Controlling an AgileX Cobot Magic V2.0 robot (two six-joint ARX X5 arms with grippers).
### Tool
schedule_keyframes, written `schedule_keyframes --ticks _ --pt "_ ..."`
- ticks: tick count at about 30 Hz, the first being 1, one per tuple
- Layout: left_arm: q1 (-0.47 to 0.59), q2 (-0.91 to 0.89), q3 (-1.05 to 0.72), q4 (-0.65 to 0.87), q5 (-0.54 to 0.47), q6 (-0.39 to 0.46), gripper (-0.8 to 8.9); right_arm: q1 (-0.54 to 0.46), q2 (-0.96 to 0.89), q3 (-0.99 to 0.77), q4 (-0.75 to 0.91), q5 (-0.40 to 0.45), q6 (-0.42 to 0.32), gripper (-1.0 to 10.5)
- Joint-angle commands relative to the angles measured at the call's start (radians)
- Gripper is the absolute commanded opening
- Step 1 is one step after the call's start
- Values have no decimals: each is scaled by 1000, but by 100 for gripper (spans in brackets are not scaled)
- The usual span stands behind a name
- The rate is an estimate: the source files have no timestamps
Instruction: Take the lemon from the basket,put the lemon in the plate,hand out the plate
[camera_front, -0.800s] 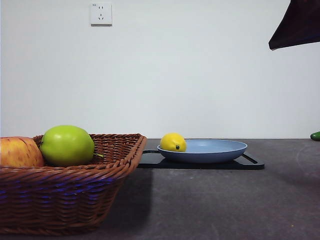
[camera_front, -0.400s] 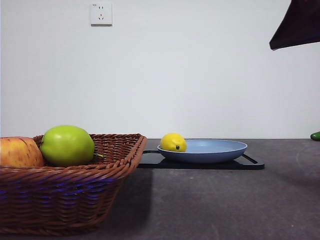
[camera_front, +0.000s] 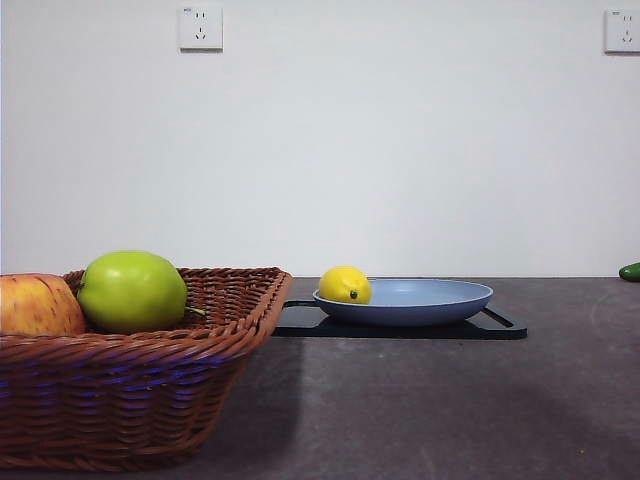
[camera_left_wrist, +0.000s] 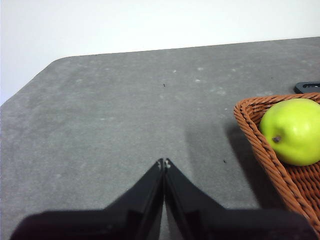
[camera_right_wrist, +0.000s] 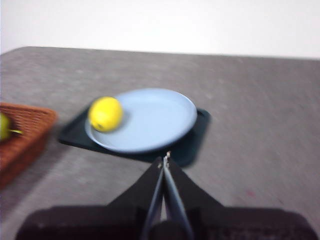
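The lemon (camera_front: 345, 285) lies in the light-blue plate (camera_front: 430, 300) at its left rim; in the right wrist view the lemon (camera_right_wrist: 105, 113) rests on the plate (camera_right_wrist: 150, 120) too. The plate stands on a flat black tray (camera_front: 500, 326). The wicker basket (camera_front: 150, 380) is near left. My right gripper (camera_right_wrist: 165, 159) is shut and empty, above the table short of the plate. My left gripper (camera_left_wrist: 163, 163) is shut and empty over bare table beside the basket (camera_left_wrist: 260, 145). Neither gripper shows in the front view.
A green apple (camera_front: 133, 291) and a red-yellow apple (camera_front: 38, 305) lie in the basket. A green object (camera_front: 630, 271) sits at the far right table edge. Two wall sockets (camera_front: 200, 27) are on the white wall.
The dark arm at the front view's top right corner has withdrawn out of the picture, uncovering a wall socket. The lemon, plate and basket have not moved.
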Motion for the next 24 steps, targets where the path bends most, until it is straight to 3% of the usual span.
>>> schedule_keyframes --ticks 1,11,24 --pt "-2 -3 -11 7 1 -9 8 -86 -58 -68 21 -26 2 3" --pt "-2 -3 -11 7 1 -9 8 -138 -224 -198 20 -26 34 3" --pt "-2 -3 -11 7 1 -9 8 -138 -248 -211 -46 -9 49 3"
